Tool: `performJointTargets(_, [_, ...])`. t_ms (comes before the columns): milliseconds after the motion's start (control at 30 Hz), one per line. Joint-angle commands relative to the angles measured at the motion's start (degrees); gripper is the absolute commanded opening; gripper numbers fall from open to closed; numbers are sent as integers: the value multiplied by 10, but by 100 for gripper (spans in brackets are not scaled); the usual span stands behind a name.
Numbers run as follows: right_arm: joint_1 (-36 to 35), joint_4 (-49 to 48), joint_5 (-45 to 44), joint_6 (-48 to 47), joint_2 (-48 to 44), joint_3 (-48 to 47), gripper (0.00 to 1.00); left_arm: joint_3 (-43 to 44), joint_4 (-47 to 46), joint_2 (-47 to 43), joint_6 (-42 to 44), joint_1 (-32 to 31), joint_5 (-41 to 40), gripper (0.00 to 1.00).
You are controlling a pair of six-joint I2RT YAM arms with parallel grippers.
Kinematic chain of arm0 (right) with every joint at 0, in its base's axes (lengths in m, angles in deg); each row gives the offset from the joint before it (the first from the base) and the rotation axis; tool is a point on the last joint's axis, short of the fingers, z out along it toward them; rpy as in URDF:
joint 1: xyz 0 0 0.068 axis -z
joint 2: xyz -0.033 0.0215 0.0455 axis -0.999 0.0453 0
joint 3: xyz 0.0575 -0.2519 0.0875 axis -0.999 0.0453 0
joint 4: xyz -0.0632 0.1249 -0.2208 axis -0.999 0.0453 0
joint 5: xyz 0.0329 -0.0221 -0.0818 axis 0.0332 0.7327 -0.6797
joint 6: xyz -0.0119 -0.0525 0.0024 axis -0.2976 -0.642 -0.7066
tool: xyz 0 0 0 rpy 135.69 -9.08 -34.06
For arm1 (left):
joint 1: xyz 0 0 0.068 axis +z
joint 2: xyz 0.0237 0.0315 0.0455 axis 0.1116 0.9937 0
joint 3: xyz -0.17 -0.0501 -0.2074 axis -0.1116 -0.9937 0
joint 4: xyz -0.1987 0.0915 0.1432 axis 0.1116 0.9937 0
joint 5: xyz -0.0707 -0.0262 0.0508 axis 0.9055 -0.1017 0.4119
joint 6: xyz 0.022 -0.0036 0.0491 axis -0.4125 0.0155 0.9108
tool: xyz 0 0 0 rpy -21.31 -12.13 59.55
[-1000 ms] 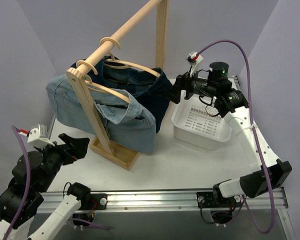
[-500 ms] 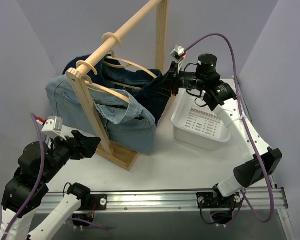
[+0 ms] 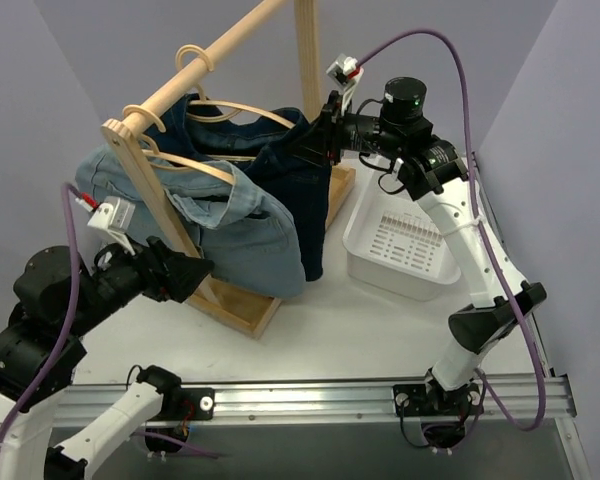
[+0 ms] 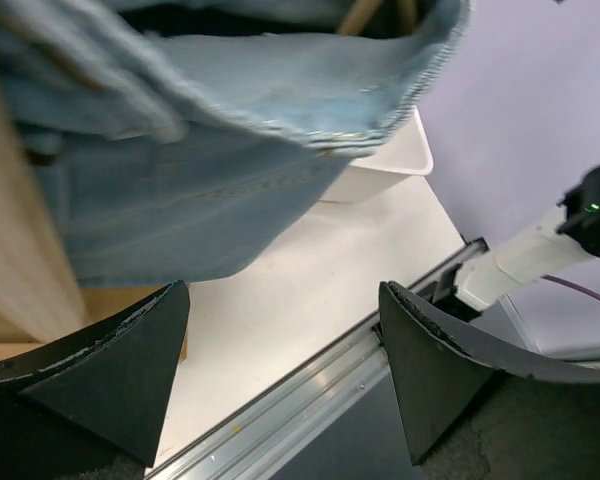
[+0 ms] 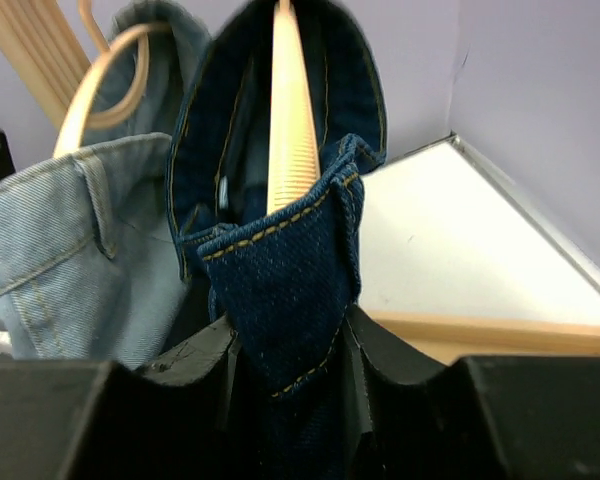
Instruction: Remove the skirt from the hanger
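Note:
Two denim skirts hang on wooden hangers on a wooden rack. My right gripper is shut on the waistband corner of the dark blue skirt, with a fold of the dark blue skirt pinched between the jaws of the right gripper. Its pale hanger runs straight away from the jaws inside the waist. The light blue skirt hangs on the nearer hanger. My left gripper is open at its lower hem, and in the wrist view the light blue skirt hangs just above the empty left gripper.
The rack's rail slopes up to the right from a near post on a wooden base. A white basket stands right of the rack. Purple walls close in on three sides. A metal rail borders the table's near edge.
My right gripper reached left onto the dark skirt's waistband and shut on it. The rack and both skirts shifted left. My left gripper rose toward the light skirt's hem and narrowed slightly.

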Motion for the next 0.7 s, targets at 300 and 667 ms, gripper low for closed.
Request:
performJointTargets(300, [-35, -99, -113, 1, -106, 133, 0, -85, -64, 12, 26, -1, 108, 81])
performJointTargets(667, [-51, -183, -238, -21, -239, 345, 0, -161, -146, -23, 44, -14, 90, 70])
